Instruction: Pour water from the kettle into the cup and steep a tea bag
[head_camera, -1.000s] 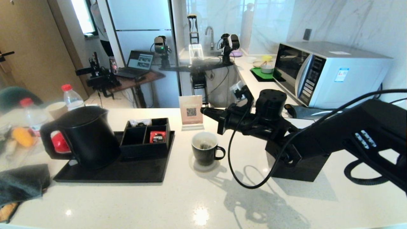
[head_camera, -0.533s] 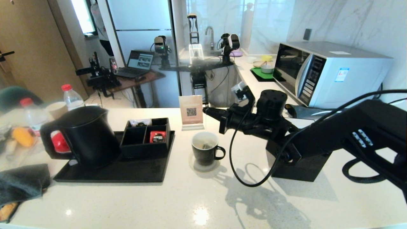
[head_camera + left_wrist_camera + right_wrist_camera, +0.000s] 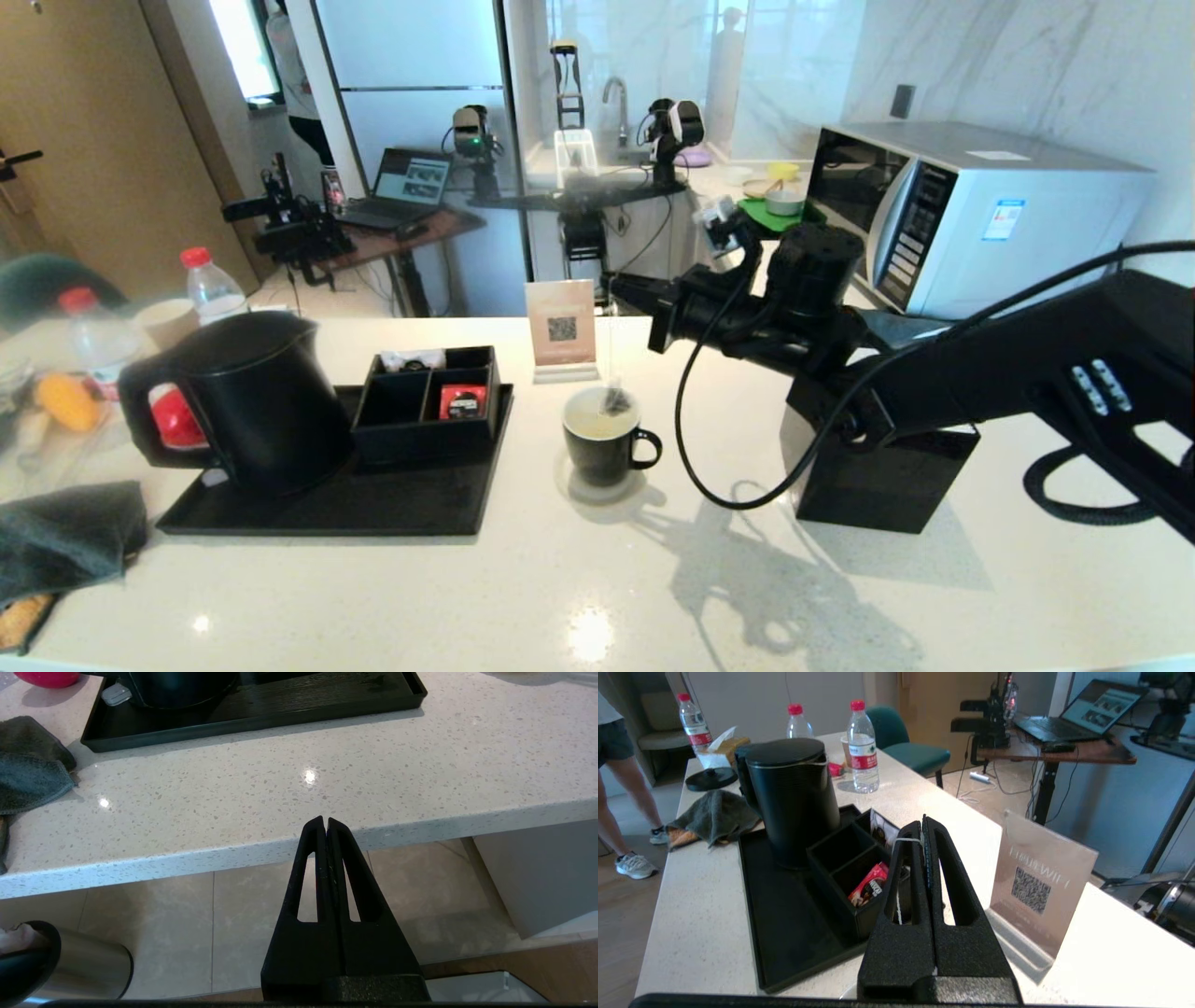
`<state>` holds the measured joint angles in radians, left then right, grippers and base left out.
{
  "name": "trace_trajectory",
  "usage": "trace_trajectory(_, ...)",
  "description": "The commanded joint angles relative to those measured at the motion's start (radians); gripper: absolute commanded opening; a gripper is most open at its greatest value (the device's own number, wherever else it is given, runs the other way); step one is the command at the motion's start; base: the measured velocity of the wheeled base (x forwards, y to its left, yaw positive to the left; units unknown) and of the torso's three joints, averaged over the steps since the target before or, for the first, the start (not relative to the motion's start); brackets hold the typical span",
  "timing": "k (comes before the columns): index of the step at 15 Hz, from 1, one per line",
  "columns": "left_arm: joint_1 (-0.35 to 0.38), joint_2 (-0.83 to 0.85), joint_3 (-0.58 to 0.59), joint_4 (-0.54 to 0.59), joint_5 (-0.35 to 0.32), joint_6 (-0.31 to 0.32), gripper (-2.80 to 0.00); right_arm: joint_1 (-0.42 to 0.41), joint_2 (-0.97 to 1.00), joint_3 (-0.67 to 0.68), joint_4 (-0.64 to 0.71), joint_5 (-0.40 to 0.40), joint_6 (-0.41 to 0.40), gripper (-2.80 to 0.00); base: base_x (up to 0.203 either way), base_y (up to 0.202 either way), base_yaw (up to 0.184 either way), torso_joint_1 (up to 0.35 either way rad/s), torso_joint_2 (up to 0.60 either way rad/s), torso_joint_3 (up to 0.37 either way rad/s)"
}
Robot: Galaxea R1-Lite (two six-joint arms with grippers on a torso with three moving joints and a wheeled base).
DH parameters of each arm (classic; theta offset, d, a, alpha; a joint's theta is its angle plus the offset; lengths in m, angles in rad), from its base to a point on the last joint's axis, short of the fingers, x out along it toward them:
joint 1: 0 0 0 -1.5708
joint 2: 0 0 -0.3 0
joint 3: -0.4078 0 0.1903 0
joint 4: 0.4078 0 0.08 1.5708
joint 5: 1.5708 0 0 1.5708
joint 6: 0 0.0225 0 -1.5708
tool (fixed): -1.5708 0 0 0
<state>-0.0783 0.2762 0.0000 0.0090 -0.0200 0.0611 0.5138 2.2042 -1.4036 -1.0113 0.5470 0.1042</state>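
The black cup stands on the counter, holding pale yellowish water. The small greyish tea bag hangs at rim height over the cup on its thin white string. My right gripper is well above the cup and shut on that string; in the right wrist view its tips pinch it. The black kettle stands upright on the black tray, left of the cup, and also shows as the kettle. My left gripper is shut on nothing, parked above the counter's front edge.
A black organizer box with a red sachet sits on the tray. A QR sign stands behind the cup. A black tissue box lies under my right arm. A microwave, bottles and a grey cloth line the sides.
My right gripper has risen and drawn back a little, pulling the tea bag up from inside the cup to rim height. Kettle and cup have not moved.
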Motion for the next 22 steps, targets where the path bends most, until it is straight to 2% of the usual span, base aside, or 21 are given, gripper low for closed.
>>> trace_trajectory(1,0.008,0.004,0.000,0.002,0.000,0.000,-2.80,0.001,-0.005,0.002,-0.010,0.004,-0.003,-2.80,0.000,0.000,0.000,0.000,0.00,0.000)
trace_trajectory(5,0.100,-0.033,0.000,0.001,0.000,0.000,-2.80,0.002,-0.001,0.082,-0.041,0.004,-0.006,-2.80,0.000,0.000,0.000,0.000,0.00,0.000)
trace_trajectory(10,0.091,-0.118,0.000,0.000,0.003,0.000,-2.80,0.006,0.016,0.209,-0.121,0.005,-0.006,-2.80,0.000,0.000,0.000,0.000,0.00,0.000)
trace_trajectory(13,0.082,-0.268,0.000,0.000,0.004,0.001,-2.80,0.006,0.031,0.205,-0.125,0.007,-0.006,-2.80,0.000,0.000,0.000,0.000,0.00,0.000)
trace_trajectory(19,0.078,-0.276,0.000,0.000,0.008,0.003,-2.80,0.006,0.020,0.170,-0.122,0.006,-0.003,-2.80,0.000,0.000,0.000,0.000,0.00,0.000)
trace_trajectory(22,0.078,-0.276,0.000,0.000,0.007,0.000,-2.80,0.005,0.012,0.103,-0.107,0.004,-0.002,-2.80,0.000,0.000,0.000,0.000,0.00,0.000)
